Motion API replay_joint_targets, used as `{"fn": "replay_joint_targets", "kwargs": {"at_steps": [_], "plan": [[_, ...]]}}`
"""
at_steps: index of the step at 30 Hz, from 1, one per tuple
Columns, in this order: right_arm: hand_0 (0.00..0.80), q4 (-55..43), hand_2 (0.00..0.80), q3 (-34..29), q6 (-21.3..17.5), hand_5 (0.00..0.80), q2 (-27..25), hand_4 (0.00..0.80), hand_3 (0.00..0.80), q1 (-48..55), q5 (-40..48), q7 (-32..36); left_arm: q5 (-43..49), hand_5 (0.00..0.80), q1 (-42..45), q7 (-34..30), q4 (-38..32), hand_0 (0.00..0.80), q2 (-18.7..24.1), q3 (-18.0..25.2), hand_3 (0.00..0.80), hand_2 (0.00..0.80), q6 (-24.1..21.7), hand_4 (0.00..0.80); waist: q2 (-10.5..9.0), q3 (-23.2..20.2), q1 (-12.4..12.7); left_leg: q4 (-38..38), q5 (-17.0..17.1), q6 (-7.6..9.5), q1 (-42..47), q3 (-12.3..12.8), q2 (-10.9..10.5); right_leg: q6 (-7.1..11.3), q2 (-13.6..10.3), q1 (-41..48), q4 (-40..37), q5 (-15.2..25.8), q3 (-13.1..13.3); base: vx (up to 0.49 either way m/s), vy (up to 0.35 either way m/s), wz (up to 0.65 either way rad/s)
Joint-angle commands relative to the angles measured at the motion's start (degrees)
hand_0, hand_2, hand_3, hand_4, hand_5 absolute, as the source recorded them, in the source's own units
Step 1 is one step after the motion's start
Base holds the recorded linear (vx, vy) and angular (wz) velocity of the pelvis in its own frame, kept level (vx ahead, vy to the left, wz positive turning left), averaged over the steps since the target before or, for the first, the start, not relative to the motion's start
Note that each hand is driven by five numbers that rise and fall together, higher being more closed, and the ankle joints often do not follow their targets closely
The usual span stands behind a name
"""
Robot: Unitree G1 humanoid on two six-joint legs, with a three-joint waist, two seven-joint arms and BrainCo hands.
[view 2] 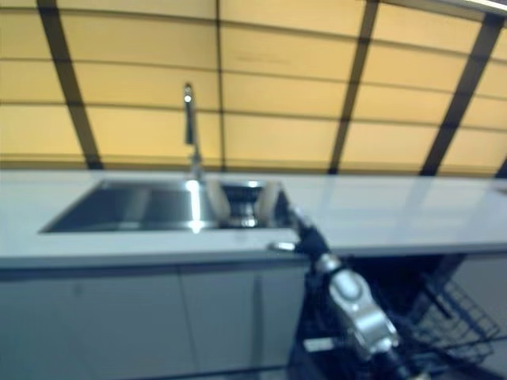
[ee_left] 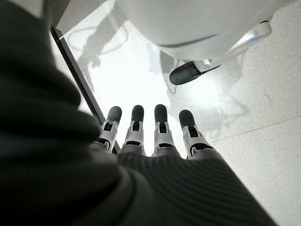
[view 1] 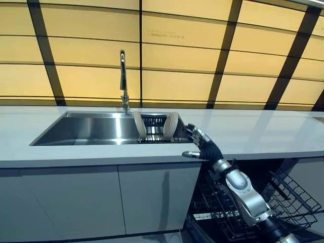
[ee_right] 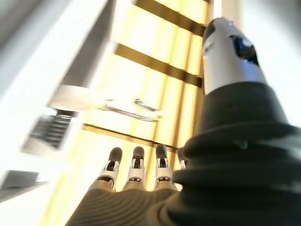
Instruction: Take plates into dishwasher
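Two pale plates [view 1: 140, 125] [view 1: 171, 124] are seen standing on edge in a dark rack [view 1: 154, 129] at the right end of the sink [view 1: 91, 129]. They are set a little apart, leaning away from one another. The right hand [view 1: 201, 144] is raised just beside them, on their right, without touching. The dishwasher basket [view 1: 283, 202] is pulled out below and to the right of that hand, under the counter.
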Motion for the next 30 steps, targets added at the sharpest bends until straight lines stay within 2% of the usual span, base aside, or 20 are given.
{"fn": "replay_joint_targets", "kwargs": {"at_steps": [1, 5, 7, 8, 10, 12, 14, 15, 17, 20, 22, 24, 26, 28, 30], "plan": [[0.0, -3.8, 0.0, -3.6, -4.0, 0.0, -1.7, 0.0, 0.0, -8.0, 1.2, -4.7, 2.4, 0.0, -4.3, -0.7, 4.5, 0.0, 1.6, -1.0, 0.0, 0.0, -1.4, 0.0, -1.28, 1.3, 0.3, 1.0, -6.0, 8.2, 0.7, -0.1, -6.9, 1.95, -0.5, -1.1, 4.5, -1.7, -0.2, 0.052, 0.154, -0.08], [0.0, -3.5, 0.0, -4.4, -3.1, 0.0, -4.3, 0.0, 0.0, -11.9, -2.2, -8.2, 2.8, 0.0, -4.7, -0.9, 3.9, 0.0, 2.3, -2.2, 0.0, 0.0, -0.3, 0.0, -1.05, 1.7, 0.4, 2.7, -6.1, 9.22, -0.4, -1.6, -7.6, 2.96, -2.3, -4.2, 11.6, -0.7, 1.2, 0.005, 0.122, -0.05], [0.0, -2.3, 0.0, -4.4, -2.8, 0.0, -6.6, 0.0, 0.0, -14.2, -2.3, -9.9, 3.0, 0.0, -5.1, -0.9, 4.1, 0.0, 3.3, -2.9, 0.0, 0.0, 0.1, 0.0, -0.62, 2.5, 0.6, 4.4, -5.8, 9.68, -1.9, -3.1, -8.1, 2.44, -4.0, -7.5, 19.4, 3.3, 2.4, -0.021, 0.14, -0.19], [0.0, -2.2, 0.0, -4.5, -2.8, 0.0, -6.8, 0.0, 0.0, -14.4, -2.3, -10.1, 3.0, 0.0, -5.2, -0.9, 4.2, 0.0, 3.4, -2.9, 0.0, 0.0, 0.2, 0.0, -0.59, 2.6, 0.6, 4.5, -5.8, 9.74, -2.1, -3.2, -8.2, 2.4, -4.2, -7.9, 20.1, 3.7, 2.5, 0.002, 0.097, -0.39], [0.0, -1.4, 0.0, -4.8, -2.8, 0.0, -8.3, 0.0, 0.0, -15.2, -1.8, -11.0, 3.9, 0.0, -5.8, -1.3, 4.0, 0.0, 4.0, -3.1, 0.0, 0.0, 1.2, 0.0, 0.06, 3.0, 0.7, 5.2, -6.0, 9.83, -2.3, -4.1, -8.0, 2.42, -4.8, -11.1, 26.8, 6.8, 2.9, 0.006, 0.117, -0.28], [0.0, 0.8, 0.0, -4.7, -3.1, 0.0, -9.7, 0.0, 0.0, -16.6, -1.2, -12.4, 4.7, 0.0, -6.0, -1.2, 3.5, 0.0, 4.7, -3.7, 0.0, 0.0, 2.6, 0.0, 0.35, 3.3, 0.8, 6.0, -6.6, 9.91, -2.3, -4.4, -8.0, 2.56, -4.8, -13.9, 30.0, 7.6, 2.2, 0.027, 0.119, 0.1], [0.0, 1.7, 0.0, -4.5, -3.3, 0.0, -10.1, 0.0, 0.0, -17.4, -0.8, -13.3, 4.1, 0.0, -6.2, -1.3, 3.4, 0.0, 4.9, -3.6, 0.0, 0.0, 2.8, 0.0, -0.14, 3.5, 0.7, 6.3, -7.1, 10.05, -2.1, -4.5, -8.6, 2.67, -3.6, -14.7, 27.9, 7.5, 1.8, 0.12, 0.045, 0.16], [0.0, 3.3, 0.0, -4.7, -3.9, 0.0, -10.4, 0.0, 0.0, -18.0, -1.2, -13.8, 3.6, 0.0, -6.7, -1.8, 3.4, 0.0, 4.7, -2.9, 0.0, 0.0, 3.1, 0.0, -1.16, 3.4, 0.3, 6.7, -7.6, 10.09, -1.6, -5.3, -9.9, 2.53, -1.8, -14.5, 22.3, 6.0, 0.9, 0.252, -0.002, 0.02], [0.0, 3.9, 0.0, -5.3, -3.9, 0.0, -11.2, 0.0, 0.0, -18.2, -0.8, -14.5, 3.9, 0.0, -6.6, -1.7, 3.4, 0.0, 4.0, -2.9, 0.0, 0.0, 3.8, 0.0, -2.12, 3.4, 0.0, 7.3, -8.5, 9.91, -0.8, -6.9, -10.9, 2.39, 0.1, -13.7, 15.6, 4.1, 0.1, 0.293, -0.053, -0.08], [0.0, 4.2, 0.0, -5.6, -3.3, 0.0, -12.4, 0.0, 0.0, -18.3, 0.0, -15.1, 5.1, 0.0, -6.0, -1.9, 3.4, 0.0, 3.3, -3.1, 0.0, 0.0, 5.0, 0.0, -2.78, 3.5, -0.8, 7.2, -9.5, 9.92, 1.1, -8.5, -11.6, 3.2, 1.9, -15.1, 10.1, 5.6, 0.1, 0.307, -0.074, 0.06], [0.0, 5.0, 0.0, -5.4, -1.6, 0.0, -13.3, 0.0, 0.0, -19.2, 1.0, -15.4, 6.7, 0.0, -5.4, -2.4, 4.1, 0.0, 2.8, -4.0, 0.0, 0.0, 5.7, 0.0, -3.06, 4.1, -2.0, 6.3, -9.5, 10.07, 4.0, -11.6, -12.1, 3.99, 3.0, -18.7, 5.3, 9.0, 1.1, 0.59, -0.154, 0.26], [0.0, 4.8, 0.0, -5.3, -1.2, 0.0, -13.8, 0.0, 0.0, -19.3, 1.1, -15.8, 6.9, 0.0, -5.0, -2.4, 4.1, 0.0, 2.8, -4.2, 0.0, 0.0, 5.8, 0.0, -2.66, 4.7, -2.5, 6.4, -9.9, 10.13, 5.2, -12.7, -11.7, 4.11, 3.2, -20.1, 3.8, 10.2, 0.8, 0.403, -0.129, 0.35], [0.0, 4.2, 0.0, -5.9, -0.8, 0.0, -14.1, 0.0, 0.0, -19.4, 1.7, -16.1, 6.3, 0.0, -4.1, -2.1, 4.0, 0.0, 3.6, -3.8, 0.0, 0.0, 5.7, 0.0, -2.89, 5.7, -2.4, 7.7, -11.4, 10.56, 6.2, -13.3, -11.8, 4.17, 2.0, -21.7, 3.6, 11.9, -0.8, 0.469, -0.22, 0.55], [0.0, 4.1, 0.0, -6.2, -0.8, 0.0, -14.0, 0.0, 0.0, -20.1, 1.5, -16.2, 6.5, 0.0, -3.2, -1.7, 4.4, 0.0, 4.3, -2.8, 0.0, 0.0, 5.5, 0.0, -3.42, 5.8, -1.8, 8.6, -13.0, 11.37, 6.4, -13.9, -12.6, 4.01, 1.2, -20.5, 4.1, 12.5, -0.9, 0.467, -0.247, 0.13], [0.0, 4.3, 0.0, -6.0, -0.4, 0.0, -13.9, 0.0, 0.0, -21.6, 1.9, -16.8, 6.3, 0.0, -2.5, -1.5, 5.2, 0.0, 4.9, -2.2, 0.0, 0.0, 4.8, 0.0, -3.62, 5.4, -1.1, 9.6, -14.1, 11.43, 6.5, -14.0, -12.9, 3.81, 0.6, -19.6, 5.8, 12.6, -1.6, 0.432, -0.239, 0.03]]}}
